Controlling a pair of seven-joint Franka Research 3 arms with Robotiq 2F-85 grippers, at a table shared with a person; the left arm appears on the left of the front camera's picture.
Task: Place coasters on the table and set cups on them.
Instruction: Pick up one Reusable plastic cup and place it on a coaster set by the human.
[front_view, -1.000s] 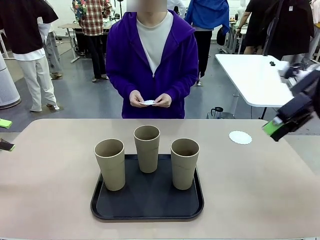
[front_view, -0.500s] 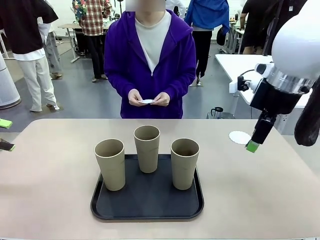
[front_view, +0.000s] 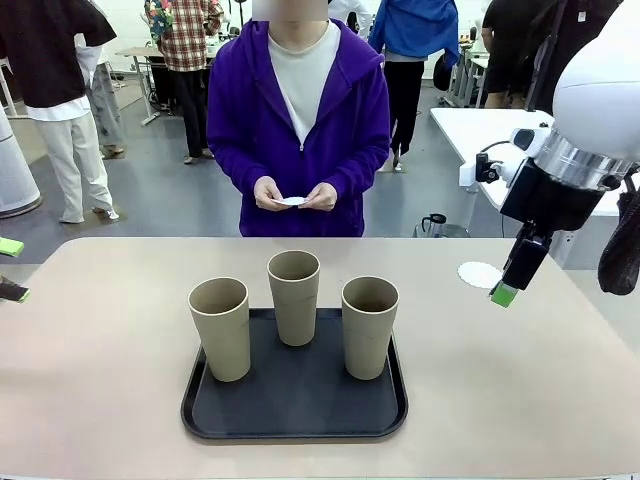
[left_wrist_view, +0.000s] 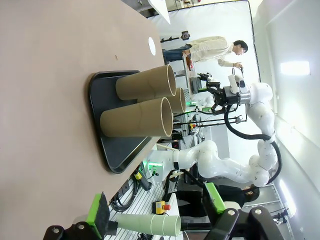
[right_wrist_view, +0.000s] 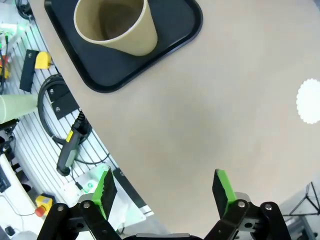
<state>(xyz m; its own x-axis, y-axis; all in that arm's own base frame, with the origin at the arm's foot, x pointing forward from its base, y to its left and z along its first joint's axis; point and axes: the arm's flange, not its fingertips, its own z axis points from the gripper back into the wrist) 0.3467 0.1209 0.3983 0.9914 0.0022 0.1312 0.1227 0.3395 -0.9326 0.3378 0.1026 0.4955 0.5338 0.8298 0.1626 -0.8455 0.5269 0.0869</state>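
Note:
Three tan cups stand on a black tray (front_view: 295, 412): left (front_view: 220, 328), middle (front_view: 294, 297), right (front_view: 369, 326). One white coaster (front_view: 478, 274) lies on the beige table (front_view: 100, 380) at the far right. The person at the far side holds more coasters (front_view: 294, 202) in both hands. My right gripper (front_view: 508, 288) hangs open just right of the lying coaster, pointing down. In the right wrist view the right gripper (right_wrist_view: 164, 192) holds nothing, with a cup (right_wrist_view: 117, 25) and the coaster (right_wrist_view: 310, 100) ahead. My left gripper (front_view: 10, 269) rests open at the table's left edge; its wrist view sees the cups (left_wrist_view: 140, 102) sideways.
A white rectangular table (front_view: 500, 150) stands behind at the right. Other people move about in the background. Bare tabletop lies on both sides of the tray. Under the near table edge, the right wrist view catches cables and equipment (right_wrist_view: 65, 125).
My right arm swung in from the right edge to hang over the table beside the coaster, then nearly stopped. Cups, tray and left gripper stayed put.

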